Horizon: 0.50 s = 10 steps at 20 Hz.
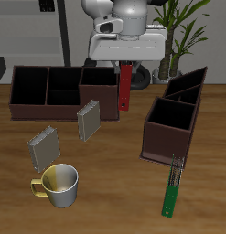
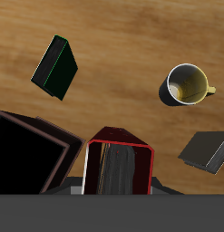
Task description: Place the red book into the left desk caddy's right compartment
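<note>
My gripper (image 1: 125,66) is shut on the top end of the red book (image 1: 125,89), which hangs upright above the table, close to the end of the broadside caddy. The left desk caddy (image 1: 156,139) stands apart from it, angled and end-on. Its right compartment (image 1: 169,125) is the large square section nearest the table's front edge, open and empty; two small sections (image 1: 186,89) lie behind it. In the wrist view the red book (image 2: 118,163) shows end-on between the gripper's (image 2: 118,184) jaws, and the caddy's dark large section (image 2: 27,154) lies beside it.
A second, broadside caddy (image 1: 56,108) stands at the back. Two grey upright books (image 1: 87,119) (image 1: 43,146) and a yellow-white mug (image 1: 59,185) stand in front of it. A thin green book (image 1: 172,187) lies near the front edge, by the left caddy.
</note>
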### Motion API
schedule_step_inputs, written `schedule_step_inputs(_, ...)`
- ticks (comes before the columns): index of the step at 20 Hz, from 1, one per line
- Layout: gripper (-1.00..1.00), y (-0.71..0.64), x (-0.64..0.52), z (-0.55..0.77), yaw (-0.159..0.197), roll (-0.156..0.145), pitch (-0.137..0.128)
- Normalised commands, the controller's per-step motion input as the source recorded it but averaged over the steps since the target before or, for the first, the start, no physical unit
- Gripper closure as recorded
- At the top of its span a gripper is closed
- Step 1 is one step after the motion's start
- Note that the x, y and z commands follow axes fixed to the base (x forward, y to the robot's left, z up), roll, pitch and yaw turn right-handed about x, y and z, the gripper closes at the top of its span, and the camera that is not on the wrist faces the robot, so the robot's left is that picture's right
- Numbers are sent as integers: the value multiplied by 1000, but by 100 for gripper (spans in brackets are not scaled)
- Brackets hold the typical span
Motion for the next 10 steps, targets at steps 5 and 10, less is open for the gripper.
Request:
schedule_step_inputs(5,100,167,-302,324,-2,-11,-25)
schedule_step_inputs(10,100,286,-80,137,24,49,-4)
